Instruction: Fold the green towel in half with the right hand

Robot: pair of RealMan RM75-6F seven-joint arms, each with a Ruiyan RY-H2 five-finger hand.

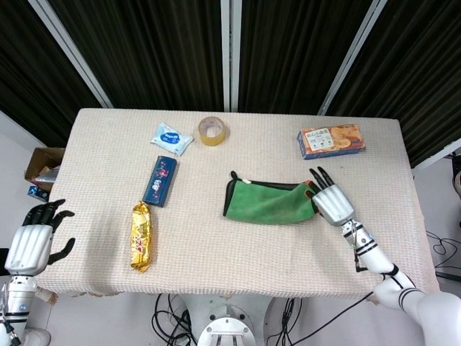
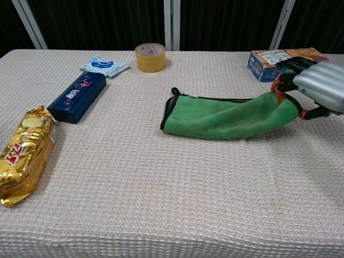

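The green towel [image 1: 268, 202] [image 2: 226, 117] lies right of the table's middle, folded lengthwise, with a black edge along its far side and left end. My right hand [image 1: 331, 202] [image 2: 317, 86] grips the towel's right end and holds that end lifted a little off the table. The towel's left end still rests on the cloth. My left hand [image 1: 32, 241] hangs beside the table's left front corner, fingers apart and holding nothing; only the head view shows it.
A gold snack packet [image 1: 140, 236] [image 2: 20, 153], a dark blue box [image 1: 160, 181] [image 2: 78, 97], a white-blue tissue pack [image 1: 171, 138] [image 2: 104, 65] and a tape roll [image 1: 212, 130] [image 2: 149, 57] lie left and far. An orange biscuit box [image 1: 330, 140] [image 2: 279, 58] sits just beyond my right hand.
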